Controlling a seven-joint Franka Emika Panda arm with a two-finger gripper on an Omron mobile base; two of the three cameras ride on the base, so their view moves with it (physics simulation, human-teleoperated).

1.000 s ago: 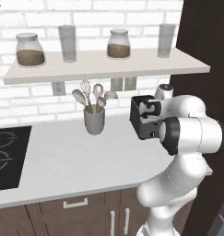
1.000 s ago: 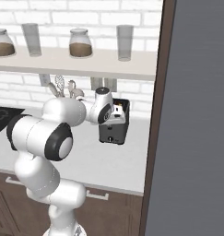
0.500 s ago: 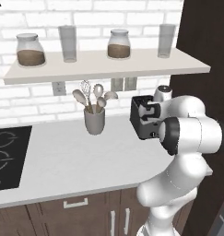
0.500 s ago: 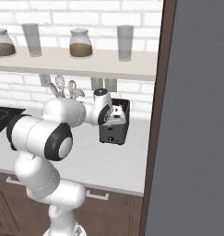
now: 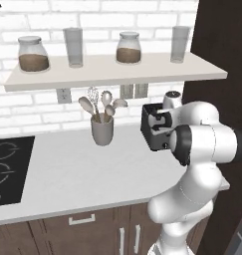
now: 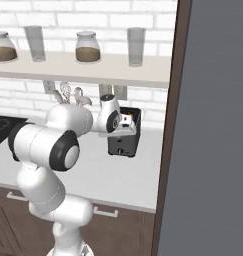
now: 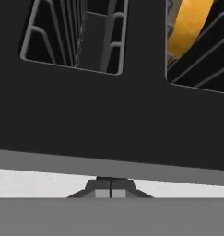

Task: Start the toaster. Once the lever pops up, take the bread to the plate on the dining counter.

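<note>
The black toaster (image 5: 151, 134) stands at the right end of the white worktop, against the brick wall; it appears again as the toaster (image 6: 124, 141) behind my hand. In the hand view I look straight down on the toaster's top (image 7: 109, 115), with one bare wire slot at upper left and the bread (image 7: 189, 25) as a yellow-tan slice in the upper right slot. My gripper (image 7: 110, 188) is shut, fingertips pressed together with nothing between them, at the toaster's near edge just above the worktop. The plate and the dining counter are out of view.
A grey utensil cup (image 5: 102, 130) stands left of the toaster. A black cooktop (image 5: 8, 167) lies at the far left. A shelf (image 5: 112, 72) with jars and glasses hangs above. A tall dark cabinet panel (image 6: 208, 130) closes off the right side.
</note>
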